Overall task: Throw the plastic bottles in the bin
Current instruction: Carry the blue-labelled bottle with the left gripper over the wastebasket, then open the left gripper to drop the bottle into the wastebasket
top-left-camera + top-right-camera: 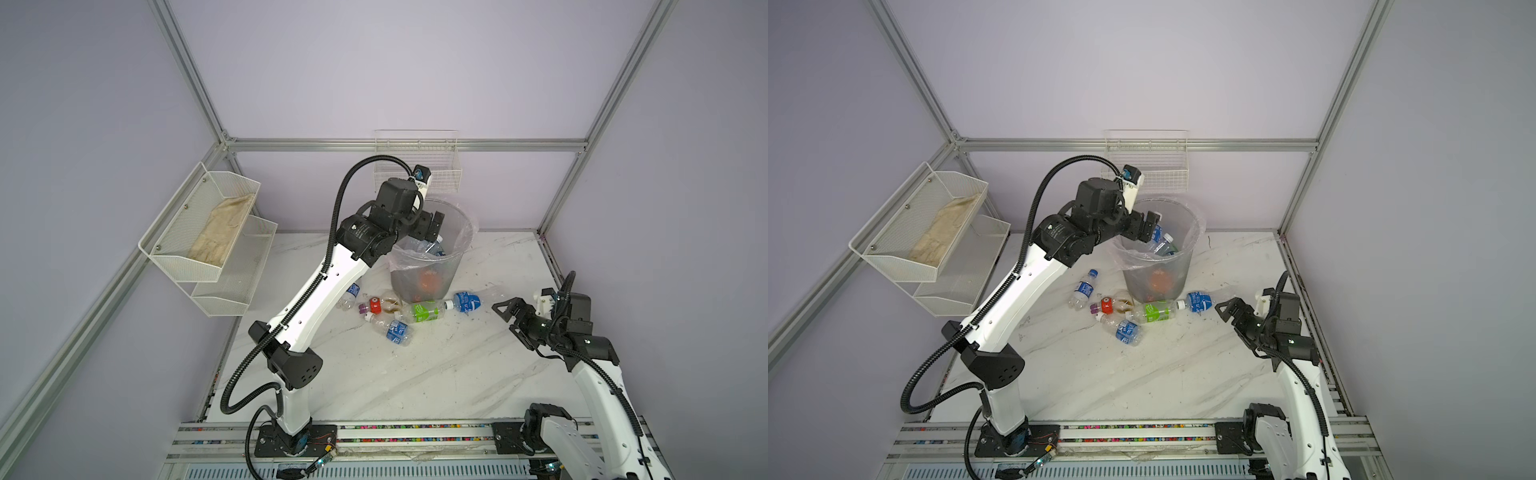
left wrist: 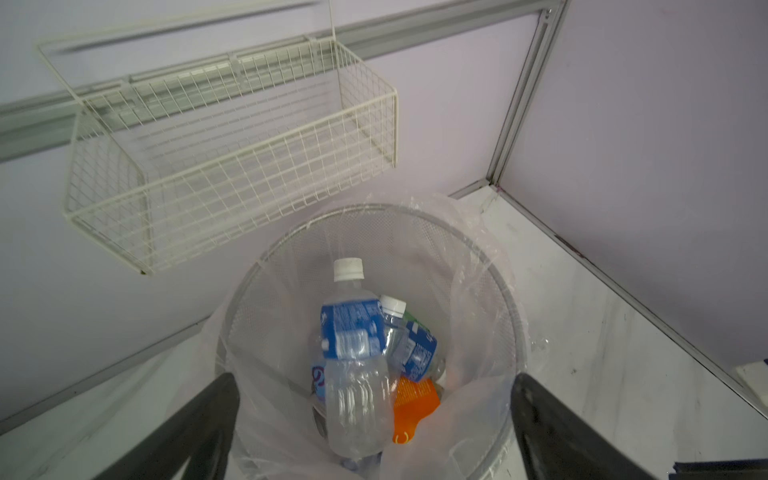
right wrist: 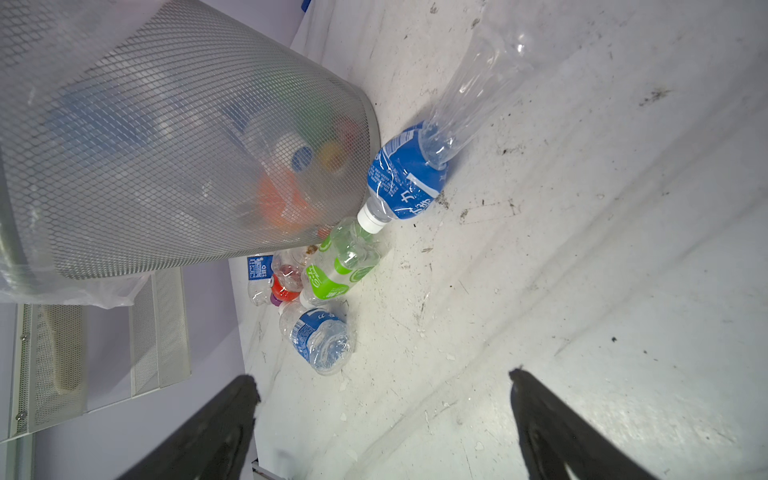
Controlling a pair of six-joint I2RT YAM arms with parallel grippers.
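Your left jaws gape over the bin (image 2: 286, 266), blue-label bottle (image 2: 353, 332) loose inside just below them; right jaws open too, empty, more bottles (image 3: 340, 266) lying on the worktop (image 3: 582, 291) ahead of them.

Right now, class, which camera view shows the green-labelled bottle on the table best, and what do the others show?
The right wrist view: the green-labelled bottle lies large and sharp beside the bin, label clear. Both top views show it small. The left wrist view looks into the bin and misses it.
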